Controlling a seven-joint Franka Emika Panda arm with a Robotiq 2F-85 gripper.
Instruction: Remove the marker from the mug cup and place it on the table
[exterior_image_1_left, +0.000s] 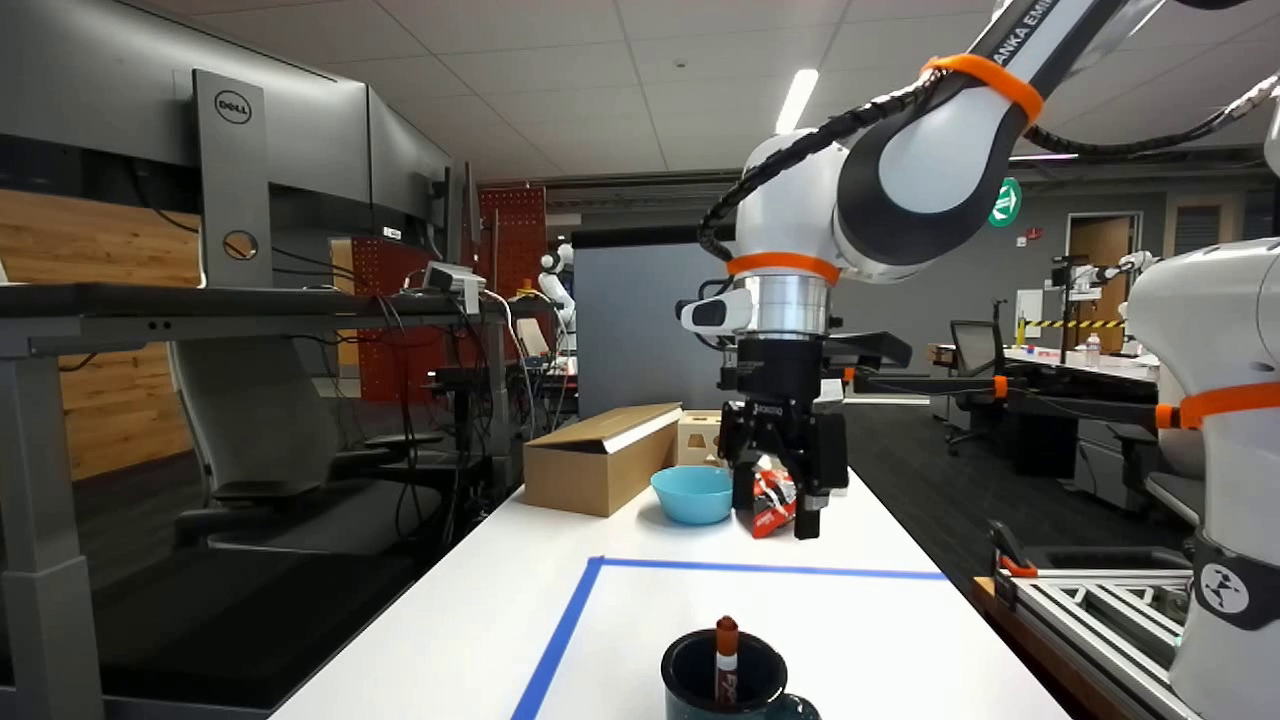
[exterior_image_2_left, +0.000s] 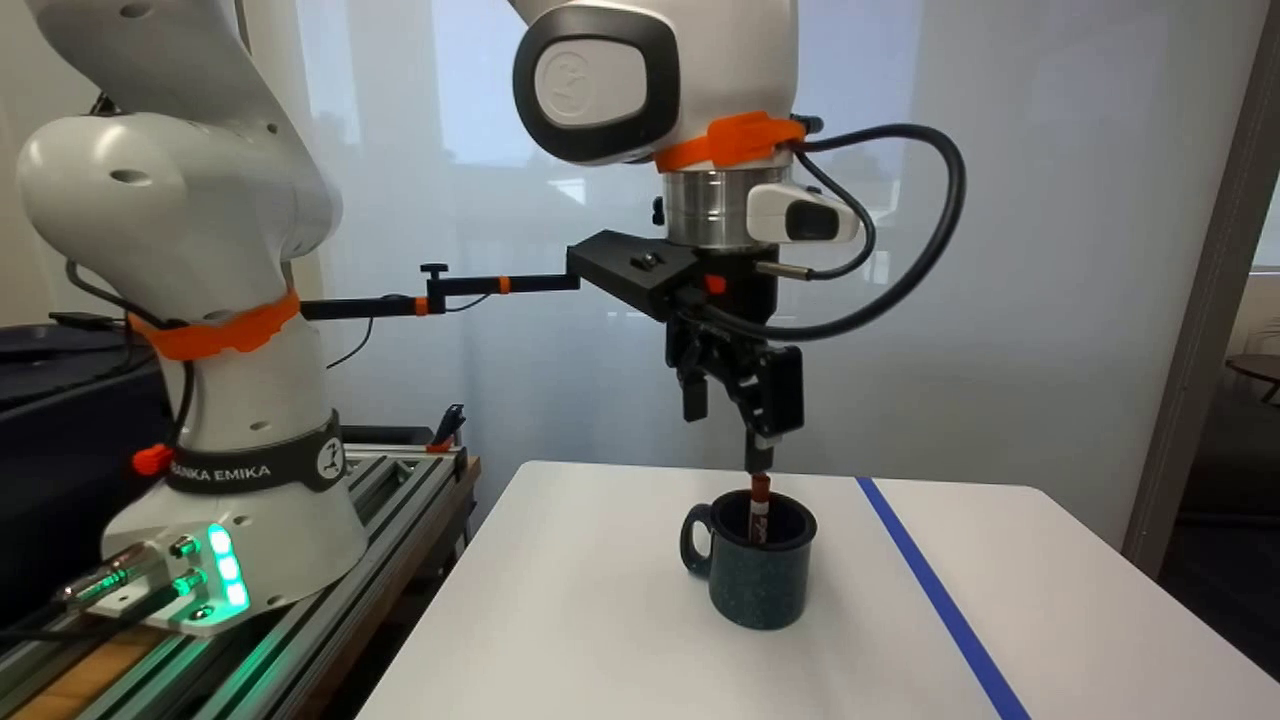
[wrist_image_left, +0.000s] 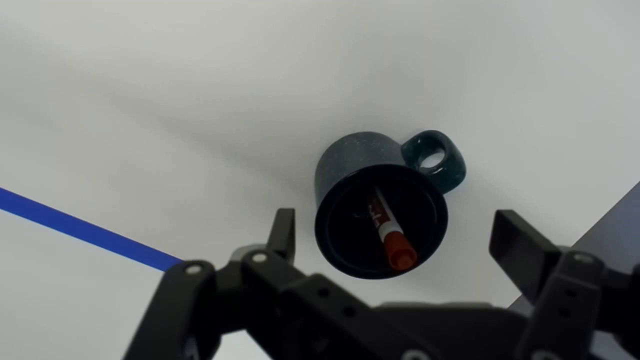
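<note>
The gripper (exterior_image_2_left: 728, 437) is spread, empty; the marker (wrist_image_left: 389, 228) sits in the mug (exterior_image_2_left: 760, 582), away from the table (exterior_image_2_left: 560, 600) edges, lifting and placing undone.

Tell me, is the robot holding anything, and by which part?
Nothing is held: the gripper is open, and the marker sits in the mug, untouched by it.

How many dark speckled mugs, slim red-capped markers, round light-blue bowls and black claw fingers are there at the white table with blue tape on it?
Dark speckled mug, standing upright: 1
Slim red-capped marker, inside the mug: 1
Round light-blue bowl: 1
Black claw fingers, spread apart: 2
Total: 5
</note>
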